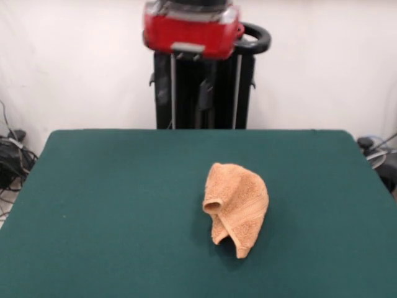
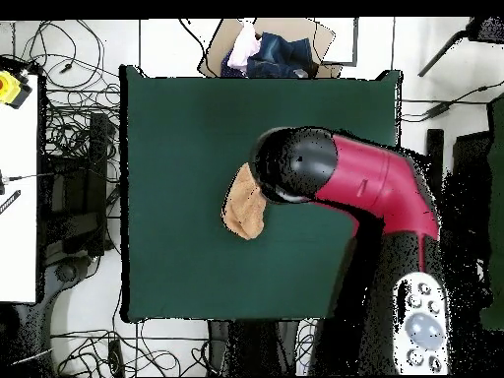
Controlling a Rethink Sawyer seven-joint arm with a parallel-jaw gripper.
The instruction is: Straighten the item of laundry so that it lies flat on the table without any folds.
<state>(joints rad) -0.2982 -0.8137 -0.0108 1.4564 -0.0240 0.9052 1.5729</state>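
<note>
While the red and black arm (image 2: 364, 187) hangs high above it, the peach terry towel (image 1: 237, 206) sits bunched in a folded heap on the green tabletop (image 1: 111, 205), right of centre in the front view; nothing holds it; whether the fingers are spread or pressed together, I cannot tell.

My towel (image 1: 236, 207) lies bunched on the table (image 1: 111, 205), a little right of centre in the front view and nearer the camera's edge than my pedestal (image 1: 201, 93) — that stands behind the far edge. From overhead, my arm (image 2: 364, 187) reaches in over the table and covers the towel's right side — a box of cloths (image 2: 266, 49) sits beyond the far edge.
</note>
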